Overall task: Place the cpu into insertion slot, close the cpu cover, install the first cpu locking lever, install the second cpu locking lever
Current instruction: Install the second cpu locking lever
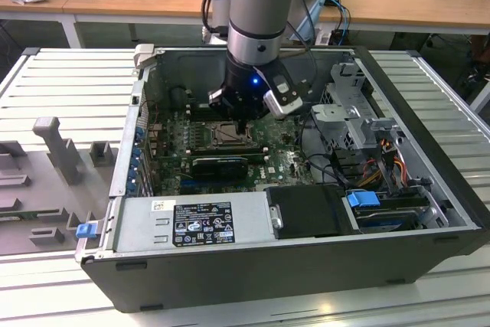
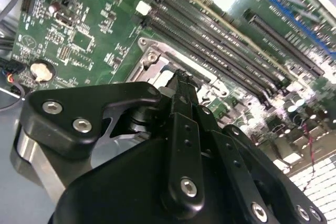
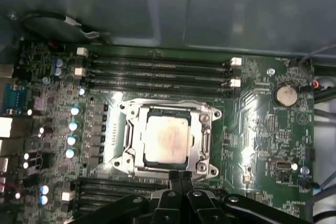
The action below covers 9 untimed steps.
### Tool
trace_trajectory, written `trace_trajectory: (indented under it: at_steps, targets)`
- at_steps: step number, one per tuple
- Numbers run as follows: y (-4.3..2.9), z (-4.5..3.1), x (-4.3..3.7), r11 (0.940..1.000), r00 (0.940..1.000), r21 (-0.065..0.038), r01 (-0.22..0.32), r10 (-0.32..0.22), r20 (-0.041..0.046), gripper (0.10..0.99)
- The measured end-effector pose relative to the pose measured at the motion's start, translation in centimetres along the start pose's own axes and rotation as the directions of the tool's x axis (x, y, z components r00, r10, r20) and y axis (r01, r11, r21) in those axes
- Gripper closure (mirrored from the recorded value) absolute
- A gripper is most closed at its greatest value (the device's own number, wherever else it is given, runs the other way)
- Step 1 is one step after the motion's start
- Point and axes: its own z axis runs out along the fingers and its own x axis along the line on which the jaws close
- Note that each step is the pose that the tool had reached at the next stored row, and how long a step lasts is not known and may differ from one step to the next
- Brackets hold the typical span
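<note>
Where flat silver cpu (image 3: 167, 138) lies, square metal cpu cover (image 3: 201, 145) closed.

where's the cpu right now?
The pale silver-grey square cpu sits in the insertion slot under the closed silver metal cpu cover, between the long black memory slots in the first wrist view, with the gripper at the socket's edge.
</note>
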Motion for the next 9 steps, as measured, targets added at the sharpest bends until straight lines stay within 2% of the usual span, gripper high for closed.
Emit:
trace_trajectory:
  at_steps: [4,9]
  targets:
    - [-0.4,-0.04,0.24,1.0,1.0,0.0,0.0,0.0,0.0001,0.98]
    - [-0.77,-0.05,1.07,1.0,1.0,-0.005,0.0,0.0,0.0004,0.98]
